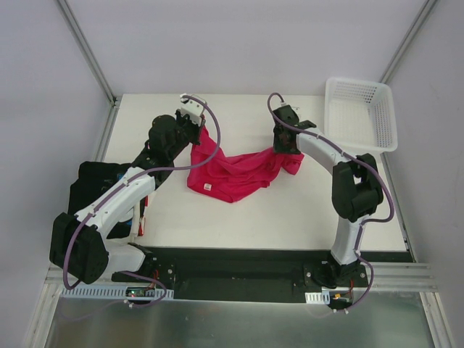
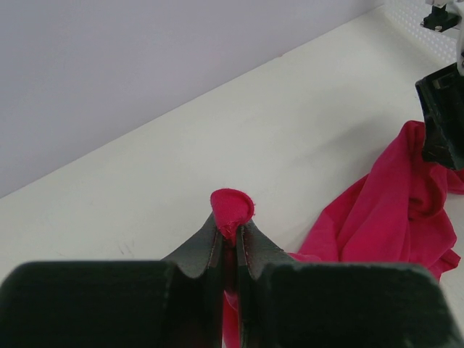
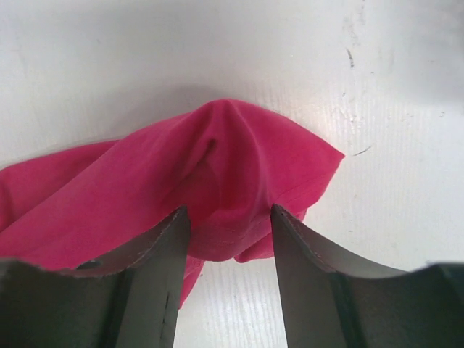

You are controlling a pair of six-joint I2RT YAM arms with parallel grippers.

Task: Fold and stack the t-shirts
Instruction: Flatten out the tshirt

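A crimson-pink t-shirt (image 1: 232, 172) lies bunched across the middle of the table. My left gripper (image 1: 196, 129) is shut on its far left corner, and a small tuft of pink cloth (image 2: 232, 206) sticks out past the pinched tips (image 2: 230, 230). My right gripper (image 1: 287, 147) hovers at the shirt's right end. In the right wrist view it (image 3: 230, 212) is open, its fingers straddling a raised fold and hem of the shirt (image 3: 232, 163) without pinching it. A black t-shirt (image 1: 93, 181) lies at the table's left edge under the left arm, with white and red cloth edges (image 1: 141, 221) beside it.
A white lattice basket (image 1: 360, 114) stands at the far right corner, partly over the table's edge. The grey back wall (image 2: 145, 65) rises close behind the left gripper. The right arm's black gripper body (image 2: 442, 116) shows in the left wrist view.
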